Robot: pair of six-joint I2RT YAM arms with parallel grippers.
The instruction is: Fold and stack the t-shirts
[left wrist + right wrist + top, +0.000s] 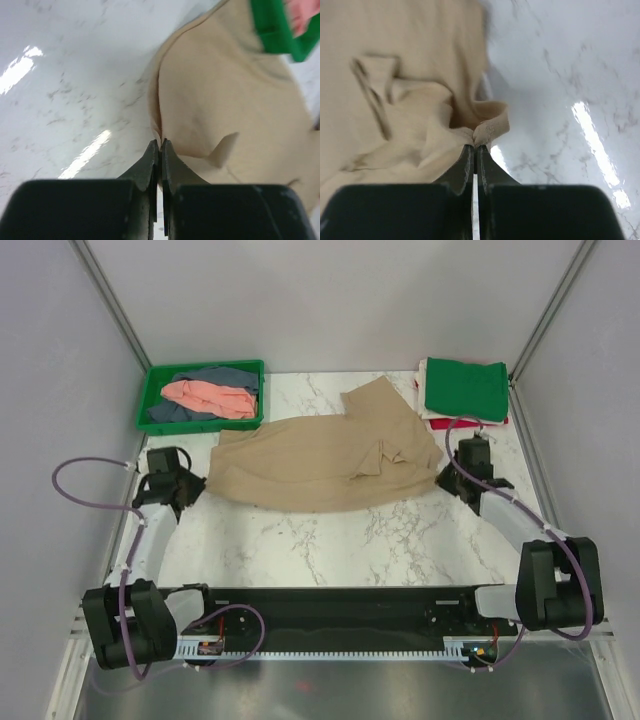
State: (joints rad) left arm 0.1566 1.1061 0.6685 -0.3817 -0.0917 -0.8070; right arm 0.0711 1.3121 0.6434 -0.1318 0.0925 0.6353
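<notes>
the tan-beige t-shirt (320, 465) lies spread and rumpled across the middle of the marble table (330, 540). its long side runs from 9 to 3 o'clock, and one sleeve pokes toward 12. the left gripper (200, 488) sits at the shirt's 9 o'clock edge, clenched on the cloth there. in the left wrist view its two fingertips meet with the shirt's edge nipped between them. the right gripper (447, 478) is at the shirt's 3 o'clock edge, pinched tight on a small fold of the tan cloth. that fold bunches up at the tips in the right wrist view. at 10 o'clock on the table stands a green plastic tray (150, 410), just beside the shirt's far left corner. in it a salmon pink t-shirt (212, 397) lies on a grey-blue t-shirt (228, 374), both crumpled. at 2 o'clock a dark green t-shirt (465, 388) lies folded flat on a red t-shirt (480, 424), of which only a thin edge shows.
</notes>
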